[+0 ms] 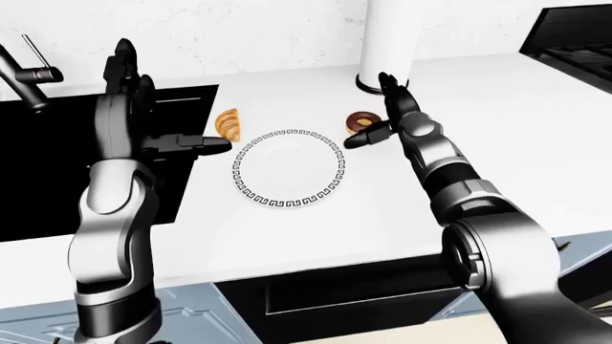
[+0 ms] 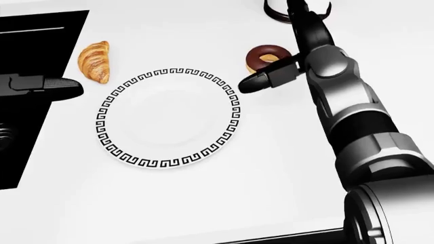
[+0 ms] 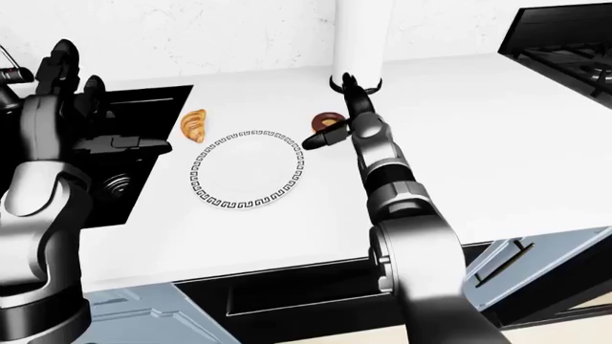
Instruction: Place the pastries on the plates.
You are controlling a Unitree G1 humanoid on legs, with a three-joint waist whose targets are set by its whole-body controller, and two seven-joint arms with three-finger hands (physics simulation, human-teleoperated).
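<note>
The chocolate doughnut [image 2: 266, 57] lies flat on the white tabletop [image 2: 285, 152], just beyond the right hand [image 2: 271, 76] and partly hidden by it; one dark finger [image 2: 252, 83] points past it toward the plate [image 2: 169, 118], which sits just beside the hand, nothing on it; the hand looks spread and holds nothing, probably poised over the doughnut to take it from above. The croissant [image 2: 95, 61] rests just above the left hand [image 1: 181, 142] in the head view, near the plate's rim; that hand hovers with a finger [image 2: 57, 86] stretched toward the plate, gripping nothing, seemingly waiting its turn. Out past the left hand lies the black sink [image 1: 57, 165] with its tap [image 1: 29, 72]; beyond the right hand stands a white cylinder [image 1: 387, 36].
</note>
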